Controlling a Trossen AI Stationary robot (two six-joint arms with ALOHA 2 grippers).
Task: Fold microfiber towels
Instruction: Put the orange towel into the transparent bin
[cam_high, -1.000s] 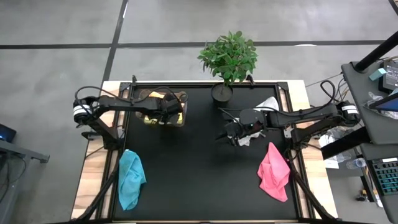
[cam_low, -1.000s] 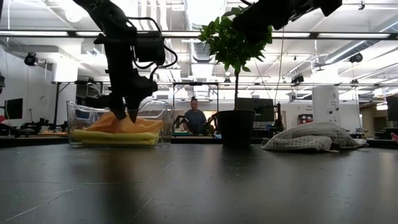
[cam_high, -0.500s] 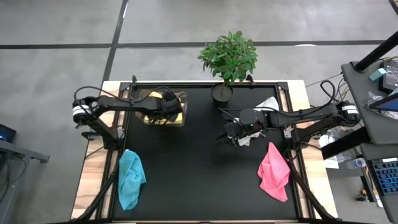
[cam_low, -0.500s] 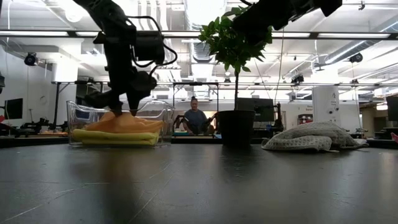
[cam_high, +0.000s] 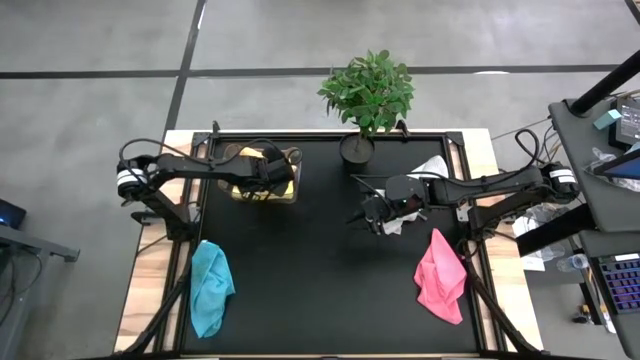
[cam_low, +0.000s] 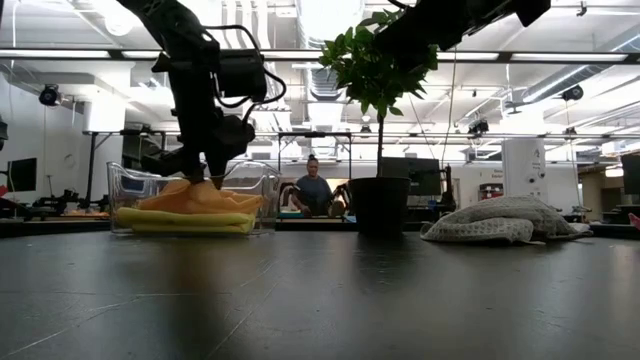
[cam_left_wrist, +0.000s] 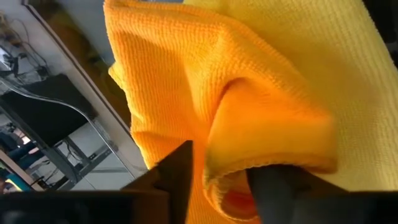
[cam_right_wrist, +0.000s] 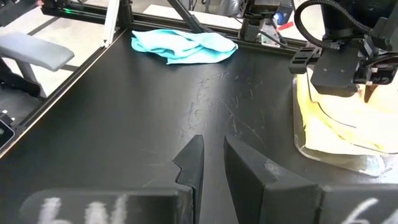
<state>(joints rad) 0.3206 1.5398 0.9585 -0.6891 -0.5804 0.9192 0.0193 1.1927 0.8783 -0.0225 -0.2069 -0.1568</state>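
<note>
Left tool (cam_low: 205, 180) in the box (cam_low: 125, 185), clamped on the orange towel (cam_left_wrist: 186, 93) — right tool (cam_right_wrist: 211, 163) hovers mid-table (cam_high: 300, 280), fingers nearly together.

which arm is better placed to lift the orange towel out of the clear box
Left. The left gripper is already down in the clear box, its fingers pinching a fold of the orange towel. The right gripper hangs mid-table, holding nothing, well away from the box.
</note>
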